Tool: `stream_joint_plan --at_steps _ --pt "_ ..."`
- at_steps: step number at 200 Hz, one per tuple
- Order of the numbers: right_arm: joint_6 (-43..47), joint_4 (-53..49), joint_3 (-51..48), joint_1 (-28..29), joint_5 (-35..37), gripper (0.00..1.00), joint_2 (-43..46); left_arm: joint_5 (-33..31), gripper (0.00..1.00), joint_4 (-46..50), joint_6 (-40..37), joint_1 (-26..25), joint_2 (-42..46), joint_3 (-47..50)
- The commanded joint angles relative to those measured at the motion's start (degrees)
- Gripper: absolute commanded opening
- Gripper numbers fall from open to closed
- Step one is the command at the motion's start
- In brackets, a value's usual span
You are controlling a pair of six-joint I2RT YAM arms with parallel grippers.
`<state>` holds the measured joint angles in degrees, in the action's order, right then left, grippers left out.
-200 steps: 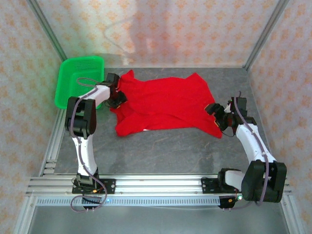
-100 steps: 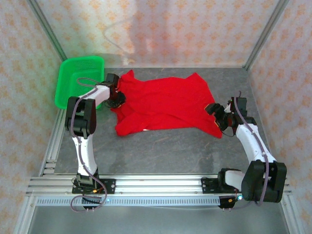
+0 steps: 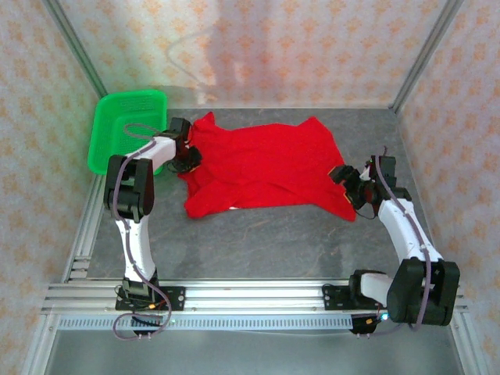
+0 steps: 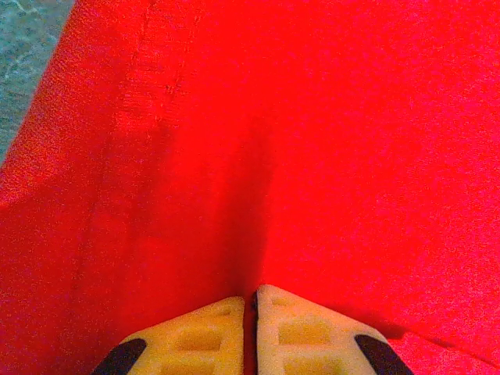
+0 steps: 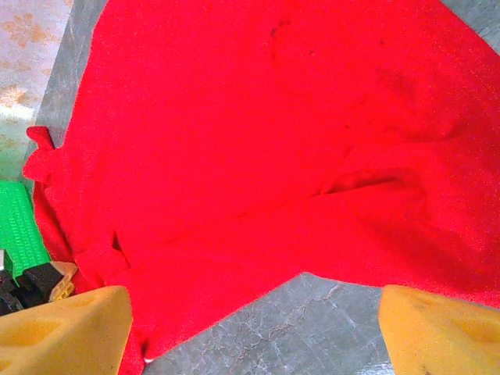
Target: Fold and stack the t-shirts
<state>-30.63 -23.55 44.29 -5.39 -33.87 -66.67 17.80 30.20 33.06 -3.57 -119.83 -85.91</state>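
Tightly pinching the red t-shirt (image 3: 262,168) at its left edge, the left claw (image 4: 251,298) faces the right claw (image 5: 254,316), jaws apart, at the right end.

top: high rear, downward | wrists: close, forward | shared: t-shirt (image 3: 266,164)

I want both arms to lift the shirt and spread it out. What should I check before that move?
1. Left gripper shut on the t-shirt: ok, a fold of cloth is pinched.
2. Right gripper gripping the t-shirt: not ok, jaws wide open at its edge.
3. The t-shirt lies flat: not ok, bunched near the left gripper.
4. The t-shirt apart from the green basket: ok.
5. Bare table in front: ok.
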Motion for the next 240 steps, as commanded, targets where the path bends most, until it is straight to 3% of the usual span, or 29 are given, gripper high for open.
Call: stream_joint_plan --at_steps 1,34,161,240 --pt "-0.3 0.1 0.5 0.3 1.5 0.83 1.2 1.2 0.1 1.6 -1.5 0.8 3.1 0.0" --pt "-0.4 -0.1 0.1 0.2 1.9 0.83 1.5 1.6 0.0 1.9 -2.1 1.0 3.7 0.0" --pt "-1.4 -4.4 0.9 0.1 5.2 0.83 -0.8 5.7 0.0 5.7 -6.2 1.3 7.6 -2.1" --pt "-1.3 -4.5 1.2 0.1 4.7 0.83 -0.8 7.9 0.16 4.2 -6.2 0.7 5.4 1.5"
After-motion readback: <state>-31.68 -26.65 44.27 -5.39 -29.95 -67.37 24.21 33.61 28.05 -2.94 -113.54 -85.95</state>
